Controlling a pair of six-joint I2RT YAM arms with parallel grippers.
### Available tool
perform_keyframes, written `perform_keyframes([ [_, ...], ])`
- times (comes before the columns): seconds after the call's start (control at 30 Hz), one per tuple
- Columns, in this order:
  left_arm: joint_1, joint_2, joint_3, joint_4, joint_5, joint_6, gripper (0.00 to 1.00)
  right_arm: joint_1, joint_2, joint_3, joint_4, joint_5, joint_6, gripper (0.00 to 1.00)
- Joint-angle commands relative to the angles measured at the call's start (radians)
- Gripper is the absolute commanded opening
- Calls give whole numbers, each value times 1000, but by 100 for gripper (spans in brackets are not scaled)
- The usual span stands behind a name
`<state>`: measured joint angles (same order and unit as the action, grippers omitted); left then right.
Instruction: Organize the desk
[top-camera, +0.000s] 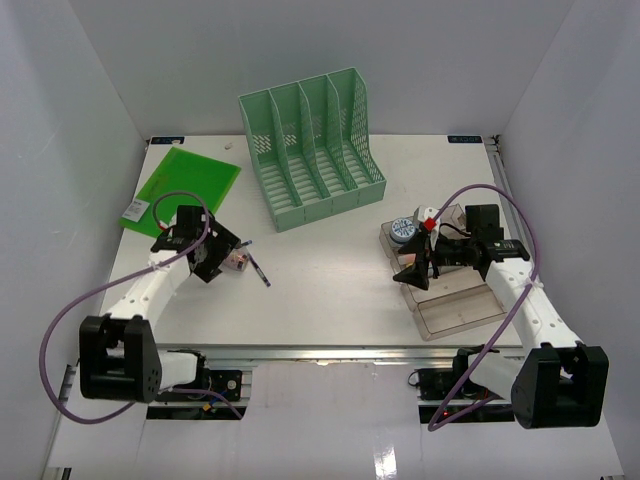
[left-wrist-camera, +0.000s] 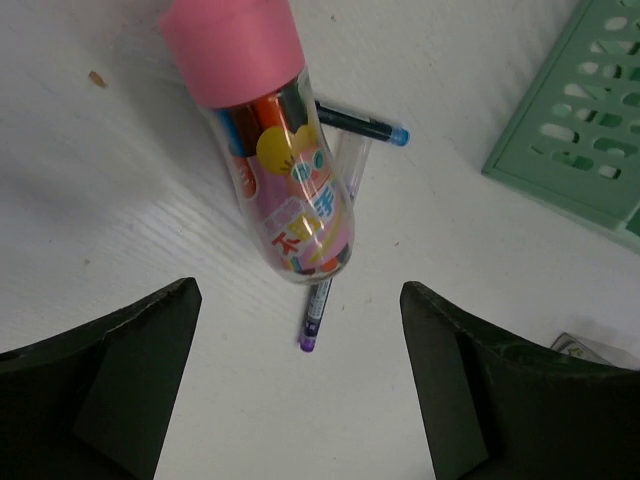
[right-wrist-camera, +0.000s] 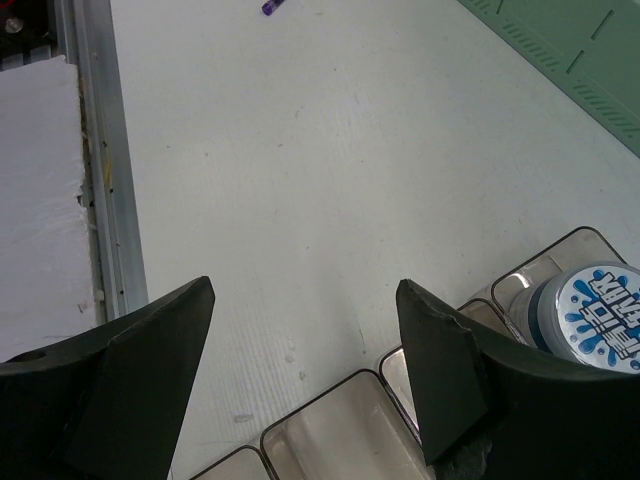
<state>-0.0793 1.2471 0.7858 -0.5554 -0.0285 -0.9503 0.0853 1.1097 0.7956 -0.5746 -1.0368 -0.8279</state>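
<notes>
The left fingers stand wide and empty. Lower them astride the pink-capped tube at mid-body, sparing the pen under it. The right fingers are open too, holding nothing.

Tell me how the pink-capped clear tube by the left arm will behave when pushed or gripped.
The pink-capped tube is round and lying on its side, so a sideways push would probably roll it. Its clear plastic wall looks smooth, so it may slip when squeezed. It seems to lie over a purple-tipped pen, which might shift with it.
</notes>
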Motion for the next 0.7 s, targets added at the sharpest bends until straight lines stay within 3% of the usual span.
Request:
perform_keyframes([
  [0.0, 10, 124, 93, 11, -28, -6, 90, -13, -24, 4, 7, -39, 12, 80],
  [0.13, 12, 179, 120, 23, -50, 4, 79, -26, -25, 2, 7, -44, 14, 80],
  [0.33, 15, 240, 128, 26, -87, 15, 79, -37, -24, 2, 7, -49, 15, 80],
  [0.53, 16, 293, 152, 29, -111, 41, 66, -37, -21, 4, 7, -51, 16, 80],
  [0.67, 16, 301, 148, 32, -119, 44, 65, -39, -22, 4, 6, -52, 16, 80],
])
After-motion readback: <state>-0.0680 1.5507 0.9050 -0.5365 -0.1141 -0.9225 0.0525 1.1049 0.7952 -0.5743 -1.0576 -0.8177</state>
